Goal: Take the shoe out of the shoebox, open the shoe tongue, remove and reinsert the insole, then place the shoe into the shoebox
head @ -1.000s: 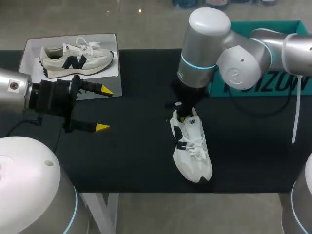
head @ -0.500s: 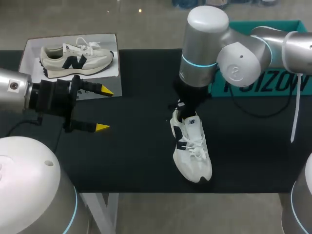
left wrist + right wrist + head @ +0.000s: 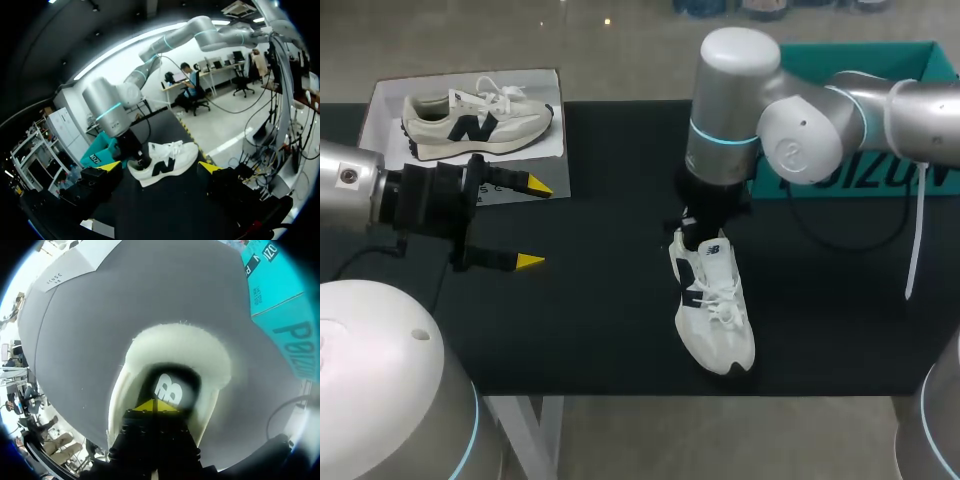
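Shoe at lower middle of the frame, white with dark trim, upright on the black table, toe toward the bottom edge. Just above it, right gripper down in the heel opening; seen from the right wrist, yellow tips pressed together over the insole, nothing visibly caught between them. At middle left, left gripper hovering well apart from the shoe, fingers spread wide, holding nothing. Farther back, white sheet with a pale sneaker at upper left; teal shoebox at upper right.
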`<state>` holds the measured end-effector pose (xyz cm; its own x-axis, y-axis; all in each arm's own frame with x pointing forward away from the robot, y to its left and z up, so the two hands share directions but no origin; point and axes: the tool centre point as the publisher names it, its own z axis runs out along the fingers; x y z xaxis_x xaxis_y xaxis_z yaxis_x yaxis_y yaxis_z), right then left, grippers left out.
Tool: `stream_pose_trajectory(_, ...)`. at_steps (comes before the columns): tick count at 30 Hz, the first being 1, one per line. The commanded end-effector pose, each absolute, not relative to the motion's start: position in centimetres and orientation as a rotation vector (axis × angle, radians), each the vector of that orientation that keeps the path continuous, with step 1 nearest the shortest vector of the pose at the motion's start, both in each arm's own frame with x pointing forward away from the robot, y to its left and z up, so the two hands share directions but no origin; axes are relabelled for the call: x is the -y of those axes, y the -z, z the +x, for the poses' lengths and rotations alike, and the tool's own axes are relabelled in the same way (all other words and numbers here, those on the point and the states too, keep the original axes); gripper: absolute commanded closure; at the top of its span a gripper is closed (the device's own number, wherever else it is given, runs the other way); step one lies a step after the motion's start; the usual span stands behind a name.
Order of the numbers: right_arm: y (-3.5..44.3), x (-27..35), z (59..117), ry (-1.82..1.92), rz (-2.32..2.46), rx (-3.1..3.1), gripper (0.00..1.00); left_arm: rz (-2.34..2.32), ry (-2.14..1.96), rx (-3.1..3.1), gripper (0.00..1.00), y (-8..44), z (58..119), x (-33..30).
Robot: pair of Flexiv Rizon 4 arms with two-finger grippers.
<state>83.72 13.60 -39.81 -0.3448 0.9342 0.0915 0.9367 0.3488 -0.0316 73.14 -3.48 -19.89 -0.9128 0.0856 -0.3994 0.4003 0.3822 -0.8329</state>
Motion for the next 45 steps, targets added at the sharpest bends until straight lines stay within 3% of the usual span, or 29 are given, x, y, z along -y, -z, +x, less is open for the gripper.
stream_pose_trajectory(1, 37.7, -12.7, 82.8, 0.060, -1.767, 2.518, 1.00, 0.429, 1.540, -2.357, 0.00, 19.9, 73.2, 3.5)
stream_pose_trajectory(9, 35.2, -12.1, 81.9, 0.071, -1.801, 2.534, 1.00, 0.429, 1.540, -2.357, 0.00, 19.9, 73.2, 3.5)
stream_pose_trajectory(22, 37.1, -13.5, 80.9, 0.027, -1.760, 2.482, 1.00, 0.429, 1.540, -2.357, 0.00, 19.9, 73.2, 3.5)
stream_pose_trajectory(24, 37.2, -13.7, 80.8, 0.026, -1.758, 2.477, 0.93, 0.429, 1.540, -2.357, 0.00, 19.9, 73.2, 3.5)
stream_pose_trajectory(27, 37.5, -13.7, 81.0, 0.024, -1.754, 2.474, 0.69, 0.429, 1.540, -2.357, 0.00, 19.9, 73.2, 3.5)
stream_pose_trajectory(30, 37.4, -13.8, 81.2, 0.023, -1.754, 2.471, 0.58, 0.429, 1.540, -2.357, 0.00, 19.9, 73.2, 3.5)
stream_pose_trajectory(45, 36.7, -13.6, 81.4, 0.021, -1.733, 2.479, 0.53, 0.429, 1.540, -2.357, 0.00, 19.9, 73.2, 3.5)
